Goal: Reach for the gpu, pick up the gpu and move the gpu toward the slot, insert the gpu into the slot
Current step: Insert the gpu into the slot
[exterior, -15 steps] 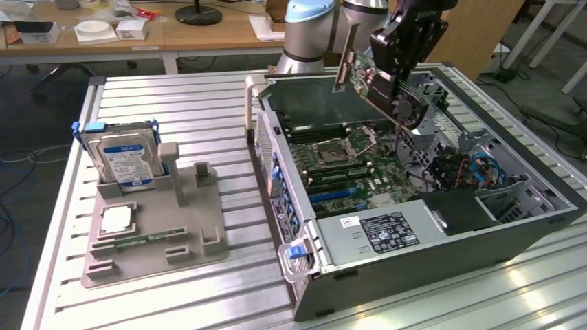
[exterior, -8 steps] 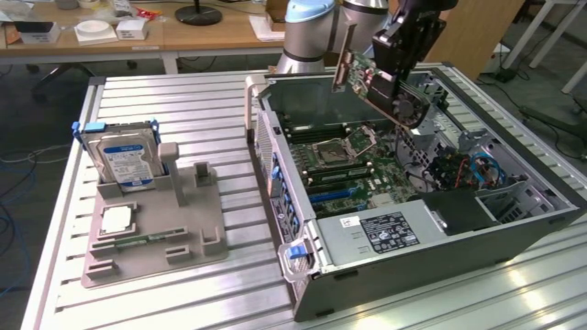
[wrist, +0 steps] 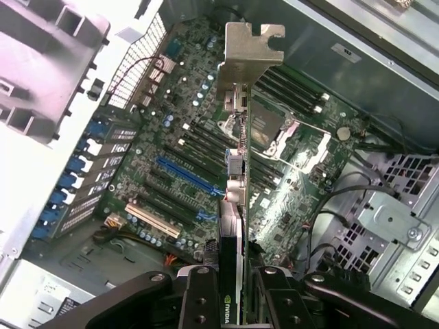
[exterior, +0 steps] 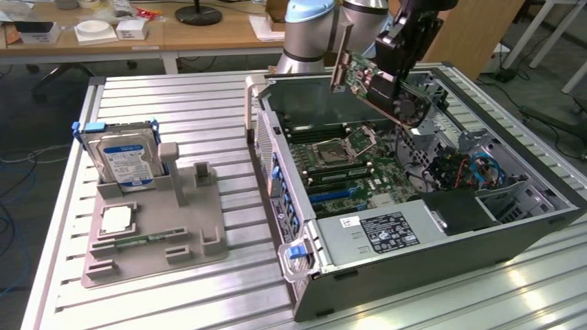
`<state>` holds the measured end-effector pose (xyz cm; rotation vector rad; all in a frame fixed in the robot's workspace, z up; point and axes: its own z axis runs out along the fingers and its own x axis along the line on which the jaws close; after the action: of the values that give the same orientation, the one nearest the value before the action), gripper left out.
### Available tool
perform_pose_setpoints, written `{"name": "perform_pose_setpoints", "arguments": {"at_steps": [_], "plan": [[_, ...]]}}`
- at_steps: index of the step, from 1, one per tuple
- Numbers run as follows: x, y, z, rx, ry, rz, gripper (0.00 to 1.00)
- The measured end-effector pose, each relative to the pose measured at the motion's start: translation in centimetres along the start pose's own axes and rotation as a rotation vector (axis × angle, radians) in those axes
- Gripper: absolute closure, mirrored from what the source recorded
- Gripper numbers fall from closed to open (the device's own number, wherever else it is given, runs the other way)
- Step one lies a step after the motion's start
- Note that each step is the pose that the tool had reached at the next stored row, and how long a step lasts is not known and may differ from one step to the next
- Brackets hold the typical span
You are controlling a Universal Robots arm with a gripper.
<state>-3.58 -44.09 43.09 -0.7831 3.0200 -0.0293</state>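
The gripper (exterior: 392, 69) clamps the flat dark gpu (exterior: 362, 77), tilted, above the open steel case (exterior: 440, 254) on the ribbed aluminium table (exterior: 174, 103). In the exterior view, the long blue slot (exterior: 330, 196) sits at the card's seven o'clock.

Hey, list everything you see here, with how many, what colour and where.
table: one, silver, under everything
computer case: one, grey, open, on the exterior view's right
motherboard: one, green, inside the case
slot: one long, blue, on the motherboard
holder: one, grey, on the exterior view's left
hard drive: one, silver with blue label, upright in the holder
memory stick: one, green, lying in the holder
graphics card: one, dark with silver bracket, above the case
claw: one, black, shut on the graphics card
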Motion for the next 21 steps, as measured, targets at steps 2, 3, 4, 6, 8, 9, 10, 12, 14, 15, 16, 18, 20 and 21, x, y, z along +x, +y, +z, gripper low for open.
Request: {"name": "perform_pose_setpoints", "arguments": {"at_steps": [2, 3, 4, 6, 8, 9, 10, 12, 14, 15, 16, 18, 20, 21], "plan": [[0.00, 0.00, 0.00, -0.0003, -0.0004, -0.017, 0.74], [0.01, 0.00, 0.00, -0.0004, -0.0006, -0.026, 0.74], [0.01, -0.01, 0.00, -0.0005, -0.0008, -0.034, 0.74], [0.01, -0.01, 0.00, -0.0008, -0.0012, -0.052, 0.74], [0.01, -0.01, 0.01, -0.0011, -0.0016, -0.069, 0.74], [0.01, -0.01, 0.00, -0.0012, -0.0018, -0.078, 0.74], [0.01, -0.01, 0.01, -0.0014, -0.0021, -0.087, 0.74], [0.01, -0.02, 0.01, -0.0016, -0.0024, -0.103, 0.74], [0.01, -0.02, 0.01, -0.0019, -0.0029, -0.120, 0.74], [0.02, -0.02, 0.01, -0.0021, -0.0031, -0.128, 0.74], [0.01, -0.02, 0.01, -0.0022, -0.0032, -0.137, 0.74], [0.02, -0.02, 0.01, -0.0024, -0.0036, -0.153, 0.74], [0.01, -0.03, 0.01, -0.0027, -0.0040, -0.171, 0.74], [0.02, -0.03, 0.01, -0.0029, -0.0042, -0.179, 0.74]]}}
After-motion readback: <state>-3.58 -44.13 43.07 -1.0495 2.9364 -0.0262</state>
